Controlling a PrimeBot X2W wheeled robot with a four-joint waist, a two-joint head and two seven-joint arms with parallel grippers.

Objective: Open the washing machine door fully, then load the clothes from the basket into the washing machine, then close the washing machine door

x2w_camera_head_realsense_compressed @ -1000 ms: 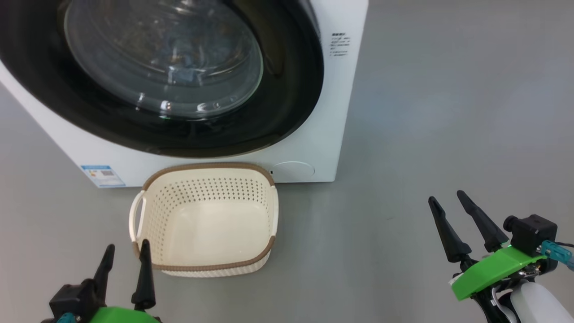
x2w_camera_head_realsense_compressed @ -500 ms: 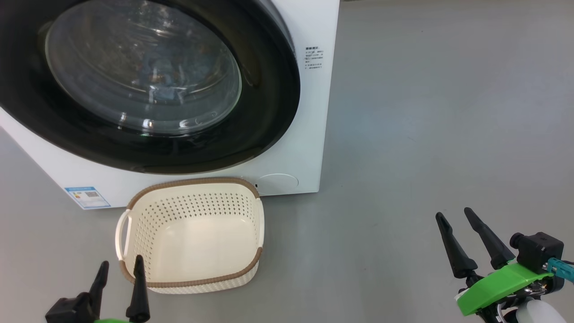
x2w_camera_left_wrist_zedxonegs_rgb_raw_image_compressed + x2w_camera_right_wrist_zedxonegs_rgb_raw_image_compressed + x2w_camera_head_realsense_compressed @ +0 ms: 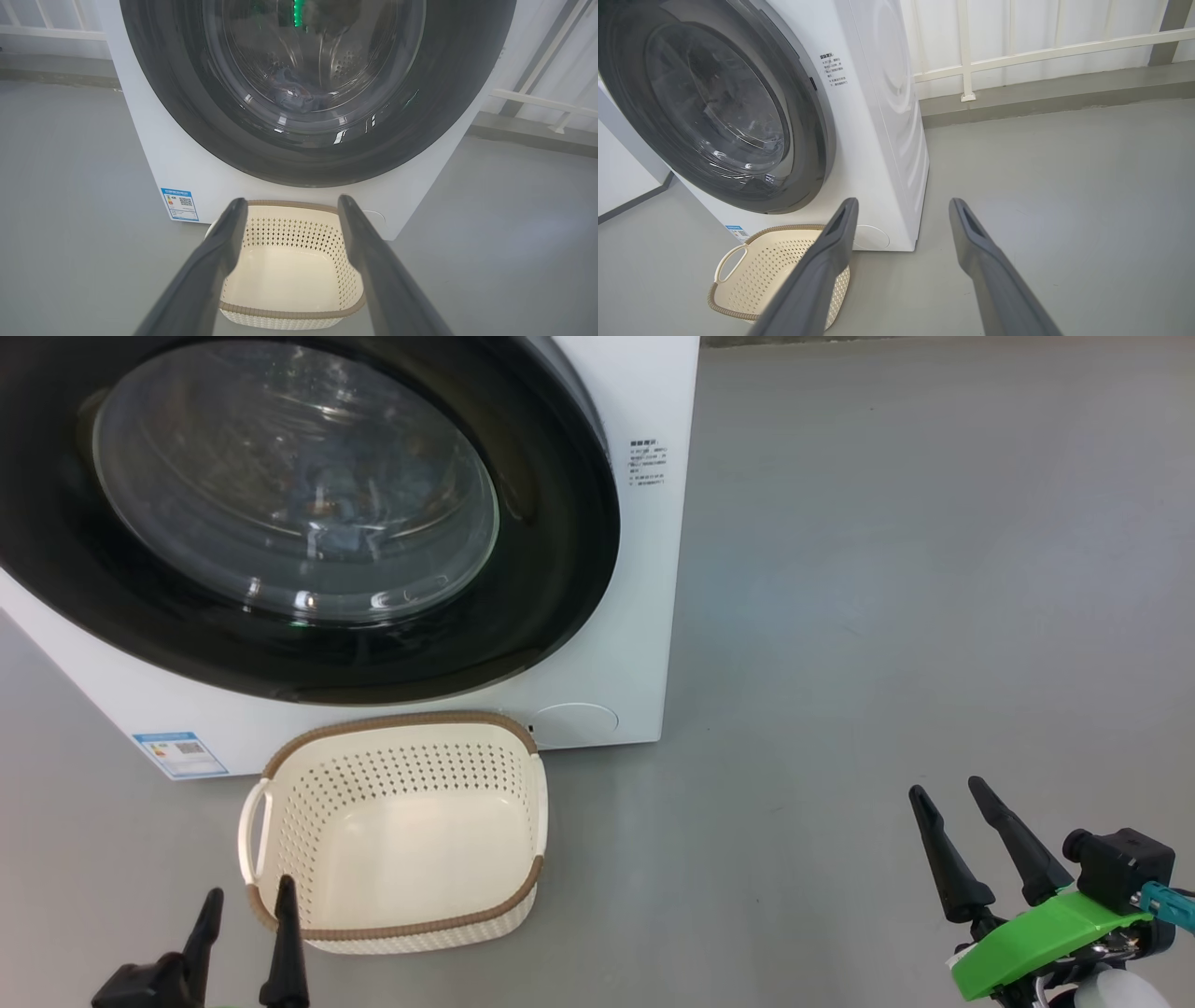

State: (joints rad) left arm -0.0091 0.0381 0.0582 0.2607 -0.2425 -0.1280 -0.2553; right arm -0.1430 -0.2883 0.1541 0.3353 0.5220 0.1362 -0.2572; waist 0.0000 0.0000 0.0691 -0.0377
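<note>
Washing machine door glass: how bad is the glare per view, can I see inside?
Head view: bright specks low on the washing machine door glass, bluish clothes dimly visible. Left wrist view: green reflection at the top, fabric clearer. Right wrist view: oblique, dark, contents unreadable.

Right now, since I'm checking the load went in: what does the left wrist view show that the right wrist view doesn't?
Left wrist view: blue clothes in the drum, through the washing machine door. Right wrist view: the washing machine's white side wall and printed text beside the door. Both: the door shut, the empty basket before it, the blue label sticker.
</note>
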